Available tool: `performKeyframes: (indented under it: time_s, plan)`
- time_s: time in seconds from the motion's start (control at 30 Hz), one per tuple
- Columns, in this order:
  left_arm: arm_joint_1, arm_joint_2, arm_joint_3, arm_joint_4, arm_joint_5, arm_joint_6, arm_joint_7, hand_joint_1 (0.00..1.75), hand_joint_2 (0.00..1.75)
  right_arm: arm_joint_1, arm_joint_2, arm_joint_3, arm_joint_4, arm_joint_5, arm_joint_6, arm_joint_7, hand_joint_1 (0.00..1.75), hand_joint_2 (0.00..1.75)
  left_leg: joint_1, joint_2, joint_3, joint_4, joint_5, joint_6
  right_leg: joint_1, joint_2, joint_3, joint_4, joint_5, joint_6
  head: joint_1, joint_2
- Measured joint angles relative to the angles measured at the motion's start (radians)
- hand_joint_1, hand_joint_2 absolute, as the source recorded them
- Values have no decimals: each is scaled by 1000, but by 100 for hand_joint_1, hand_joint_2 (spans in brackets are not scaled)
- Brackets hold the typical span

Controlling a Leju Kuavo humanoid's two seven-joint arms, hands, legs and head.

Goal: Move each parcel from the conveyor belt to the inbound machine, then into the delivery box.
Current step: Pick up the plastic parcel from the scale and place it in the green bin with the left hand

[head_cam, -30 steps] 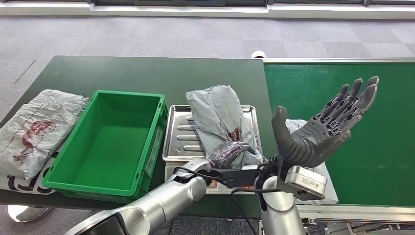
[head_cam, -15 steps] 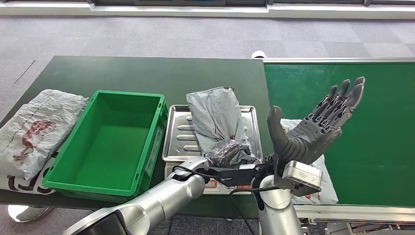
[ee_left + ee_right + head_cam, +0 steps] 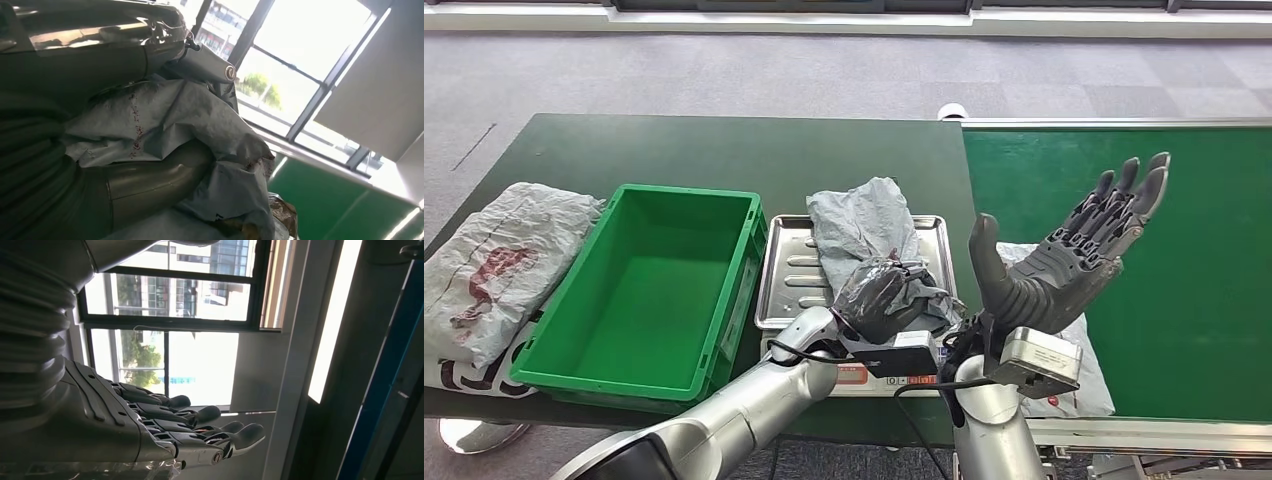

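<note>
A crumpled grey parcel (image 3: 862, 222) lies on the metal tray of the inbound machine (image 3: 787, 272). My left hand (image 3: 879, 298) grips the parcel's near end and holds it bunched up off the tray. In the left wrist view the grey parcel (image 3: 165, 120) is wrapped over my thumb (image 3: 150, 182). My right hand (image 3: 1064, 262) is raised, palm up, fingers spread and holding nothing, over the near left edge of the green conveyor belt (image 3: 1154, 250). In the right wrist view its fingers (image 3: 200, 432) are stretched apart. A pale parcel (image 3: 1079, 375) lies on the belt beneath it.
The empty green delivery box (image 3: 659, 290) stands left of the tray on the dark table (image 3: 724, 150). Another grey parcel with red print (image 3: 494, 265) lies at the table's left end. Grey carpet lies beyond the table.
My left hand has risen and pulled the parcel's near end up, bunching the bag. My right hand drifted slightly left and down, still spread.
</note>
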Motion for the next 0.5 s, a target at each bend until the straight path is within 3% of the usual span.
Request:
performKeyframes:
  time_s: [0.17,0.3,0.5]
  plan:
    - [106,31,143,-274,-204,201,64,175,175,4,-1,0,3,2,0,0,0,175,0,0,0,0,0,0,0,0,-1,0,0,0,0,0]
    - [192,42,264,-441,-262,232,45,175,175,16,-1,0,15,0,0,0,0,175,0,0,0,-1,0,0,0,0,-1,0,-1,0,0,0]
    - [275,42,401,-533,-248,235,-31,175,175,40,-1,0,32,0,0,0,0,175,0,0,0,-1,0,0,0,0,-1,0,-1,0,0,0]
